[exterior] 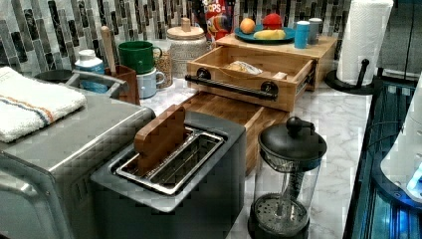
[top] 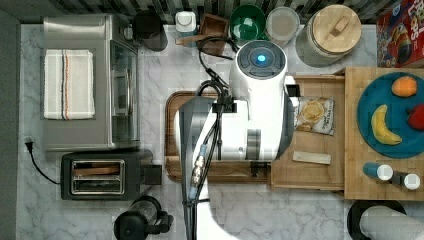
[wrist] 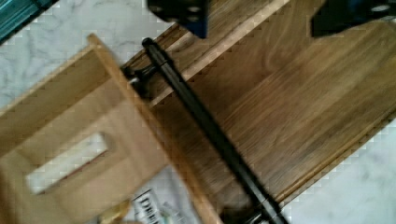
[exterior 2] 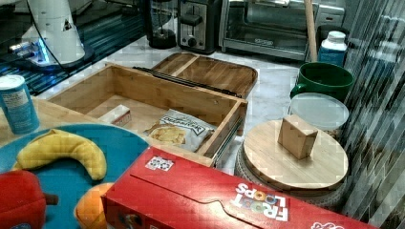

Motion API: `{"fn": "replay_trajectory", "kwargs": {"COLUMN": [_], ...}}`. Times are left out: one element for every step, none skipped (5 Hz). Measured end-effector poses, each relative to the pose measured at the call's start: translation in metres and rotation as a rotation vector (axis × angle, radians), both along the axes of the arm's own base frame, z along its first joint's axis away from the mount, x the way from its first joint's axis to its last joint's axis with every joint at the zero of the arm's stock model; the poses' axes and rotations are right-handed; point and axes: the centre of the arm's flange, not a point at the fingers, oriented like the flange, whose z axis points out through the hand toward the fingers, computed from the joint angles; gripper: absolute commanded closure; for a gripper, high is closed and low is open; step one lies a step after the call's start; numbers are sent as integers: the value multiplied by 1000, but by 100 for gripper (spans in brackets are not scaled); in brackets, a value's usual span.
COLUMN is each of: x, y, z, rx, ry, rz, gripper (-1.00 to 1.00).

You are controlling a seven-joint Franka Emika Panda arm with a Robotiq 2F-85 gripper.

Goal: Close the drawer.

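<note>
One drawer (exterior: pixel 249 74) open | chip bag (exterior 2: pixel 179 129) inside | dark tray (exterior 2: pixel 210 71) fronts it | hand (wrist: pixel 259 16) fingers apart

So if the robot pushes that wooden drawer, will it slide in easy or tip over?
The drawer will probably slide straight rather than tip: a metal rail shows along its side in the right view. It looks stiff, being wooden boards. The chip bag and small pale box inside seem light, so they should add little weight, though they might shift.
</note>
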Motion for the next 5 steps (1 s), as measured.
{"fn": "replay_trajectory", "kwargs": {"x": [-1,-8,-10,-11,-20], "y": [19,49,76,88,90], "z": [-11,-19,-28,-39,-62], "rx": [31,63,58,41,51], "ry": [18,26,-13,-92,-91], "rz": [140,265,383,488,559], "gripper": [-68,100,100,100,100]}}
